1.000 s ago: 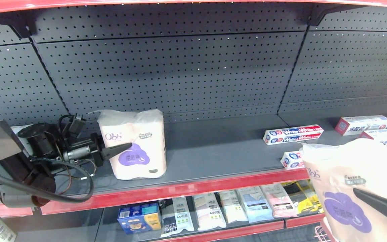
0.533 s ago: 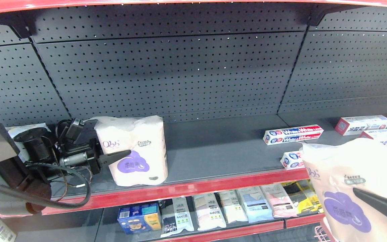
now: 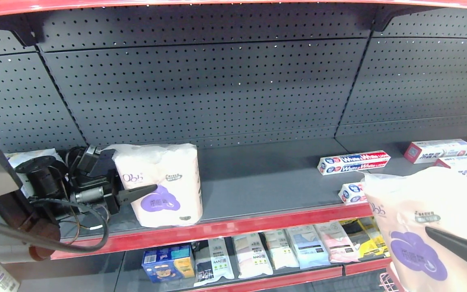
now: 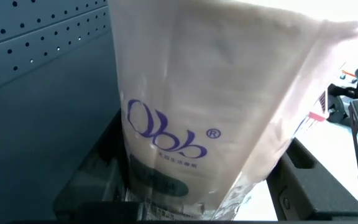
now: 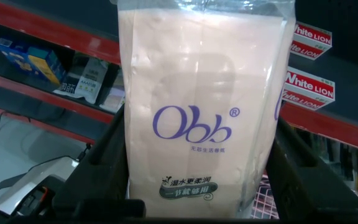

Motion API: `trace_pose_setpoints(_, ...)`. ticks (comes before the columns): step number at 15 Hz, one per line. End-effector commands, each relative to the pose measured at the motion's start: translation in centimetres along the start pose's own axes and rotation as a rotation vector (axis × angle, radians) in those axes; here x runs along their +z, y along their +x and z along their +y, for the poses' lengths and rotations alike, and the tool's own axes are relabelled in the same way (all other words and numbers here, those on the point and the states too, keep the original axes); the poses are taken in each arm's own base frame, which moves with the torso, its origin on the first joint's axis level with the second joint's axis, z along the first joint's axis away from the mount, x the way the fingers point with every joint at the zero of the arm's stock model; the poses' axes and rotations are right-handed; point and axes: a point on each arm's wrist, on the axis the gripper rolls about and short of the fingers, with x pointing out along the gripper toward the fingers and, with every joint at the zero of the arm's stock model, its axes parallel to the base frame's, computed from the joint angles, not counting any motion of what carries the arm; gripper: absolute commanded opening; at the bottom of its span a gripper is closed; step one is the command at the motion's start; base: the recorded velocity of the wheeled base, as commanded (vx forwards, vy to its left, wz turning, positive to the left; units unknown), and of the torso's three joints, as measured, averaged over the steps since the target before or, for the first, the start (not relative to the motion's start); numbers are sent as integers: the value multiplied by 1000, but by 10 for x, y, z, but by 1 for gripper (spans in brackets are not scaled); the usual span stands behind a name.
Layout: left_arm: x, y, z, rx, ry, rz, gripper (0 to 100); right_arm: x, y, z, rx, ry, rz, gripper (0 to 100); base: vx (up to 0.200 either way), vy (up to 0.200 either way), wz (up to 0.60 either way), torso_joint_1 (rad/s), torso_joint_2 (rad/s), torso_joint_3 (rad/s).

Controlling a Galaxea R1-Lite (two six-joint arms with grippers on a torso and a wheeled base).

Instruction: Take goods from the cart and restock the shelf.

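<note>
Dark shelf (image 3: 258, 178) with its red front lip spans the frame. Lower right, the right claw (image 5: 197, 165) pinches 1 toilet roll pack (image 3: 416, 211), held out in front of the lip. Centre left, the left claw (image 4: 210, 177) clamps a 2nd pack (image 3: 164, 174), upright at the shelf board just behind the lip. Toothpaste boxes (image 3: 354, 162) lie on the shelf, right of centre.

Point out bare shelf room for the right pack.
Free: the shelf stretch between the left pack and the toothpaste boxes. Crowded: boxes from there rightward; the left gripper around the left pack.
</note>
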Motion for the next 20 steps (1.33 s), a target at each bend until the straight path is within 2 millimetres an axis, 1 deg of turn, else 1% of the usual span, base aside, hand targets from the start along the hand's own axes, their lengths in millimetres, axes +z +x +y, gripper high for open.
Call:
trace_pose_setpoints(1,-2,0,1,4,-10,2,0,0,1,0,2,0,2,0,0,0,0,0,0,0)
trace_pose_setpoints(7,-2,1,1,-2,-5,2,0,-1,0,0,3,0,3,0,0,0,0,0,0,0)
trace_pose_setpoints(8,-2,0,1,-2,-5,3,100,-1,1,0,3,2,5,0,0,0,0,0,0,0)
trace_pose_setpoints(14,0,0,1,4,0,0,100,0,0,0,2,2,2,0,0,0,0,0,0,0)
trace_pose_setpoints(18,11,-15,-11,35,-3,-10,100,0,0,0,1,0,-2,0,0,0,0,0,0,0)
trace_pose_setpoints(20,13,-20,-17,40,-9,-9,100,0,1,0,2,1,0,0,0,0,0,0,0,0)
